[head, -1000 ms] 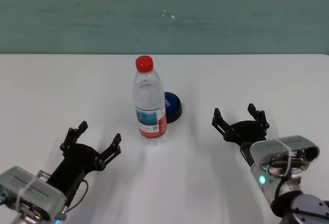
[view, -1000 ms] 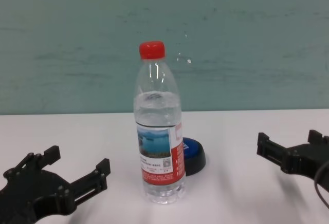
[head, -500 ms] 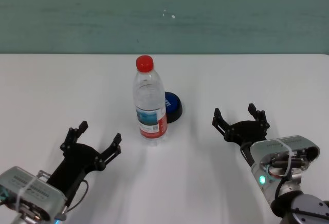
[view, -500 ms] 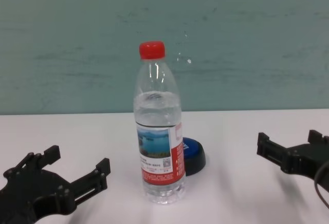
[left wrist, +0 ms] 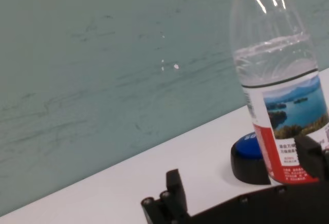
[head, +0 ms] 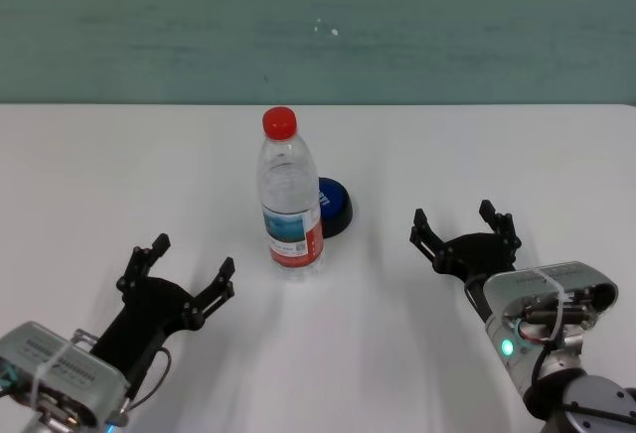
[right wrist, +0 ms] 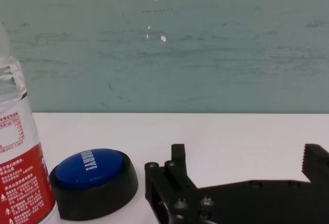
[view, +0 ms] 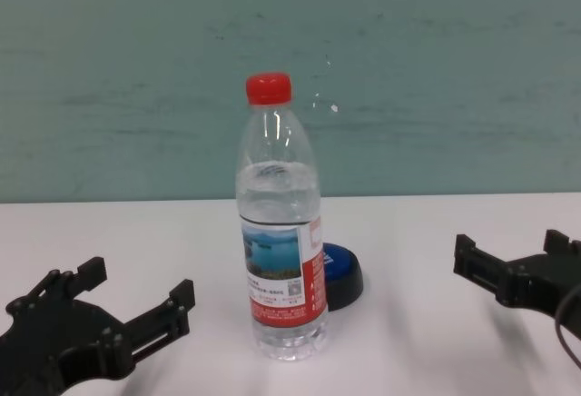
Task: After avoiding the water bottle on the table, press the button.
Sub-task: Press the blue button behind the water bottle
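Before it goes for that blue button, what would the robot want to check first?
1. Water bottle upright, capped: ok.
2. Button in sight, nothing on top: ok.
3. Bottle stands in front of the button, partly hiding it from the chest view: not ok for a straight reach.
4. Right gripper open, empty, with an unblocked line to the button: ok.
5. Left gripper open, empty, apart from the bottle: ok.
6. Table around the button bare: ok.

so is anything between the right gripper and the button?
Nothing visible. The right gripper sits open on the button's right with only bare table between them. The water bottle stands on the button's near-left side, blocking the left gripper instead.
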You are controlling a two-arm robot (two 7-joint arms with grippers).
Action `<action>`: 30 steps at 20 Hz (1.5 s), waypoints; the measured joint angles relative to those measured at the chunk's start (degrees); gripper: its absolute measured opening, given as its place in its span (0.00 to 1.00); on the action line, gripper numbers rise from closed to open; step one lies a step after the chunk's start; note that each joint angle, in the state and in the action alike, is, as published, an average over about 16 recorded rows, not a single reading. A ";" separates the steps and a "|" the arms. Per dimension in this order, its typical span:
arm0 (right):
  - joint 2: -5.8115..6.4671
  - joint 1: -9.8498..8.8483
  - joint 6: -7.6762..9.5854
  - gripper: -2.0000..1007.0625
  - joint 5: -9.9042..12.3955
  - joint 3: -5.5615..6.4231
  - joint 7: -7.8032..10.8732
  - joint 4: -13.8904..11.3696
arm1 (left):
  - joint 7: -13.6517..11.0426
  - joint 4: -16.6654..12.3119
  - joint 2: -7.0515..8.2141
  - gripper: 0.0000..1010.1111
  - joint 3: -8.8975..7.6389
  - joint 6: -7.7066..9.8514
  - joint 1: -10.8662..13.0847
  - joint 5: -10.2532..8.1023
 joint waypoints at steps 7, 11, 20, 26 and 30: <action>0.00 0.00 0.00 1.00 0.00 0.00 0.00 0.00 | 0.00 0.00 0.00 0.99 0.00 0.00 0.00 0.00; 0.00 0.00 0.00 1.00 0.00 0.00 0.00 0.00 | 0.00 0.00 0.00 0.99 0.00 0.00 0.00 0.00; 0.39 -0.50 0.90 1.00 0.09 0.47 1.44 -1.20 | 0.00 0.00 0.00 0.99 0.00 0.00 0.00 0.01; 1.39 -1.39 2.83 1.00 0.68 1.43 4.43 -3.35 | 0.00 0.00 0.00 0.99 0.00 0.00 0.00 0.00; 2.55 -1.89 4.56 1.00 1.50 2.24 7.64 -5.14 | 0.00 0.00 0.00 0.99 0.00 0.01 0.00 0.00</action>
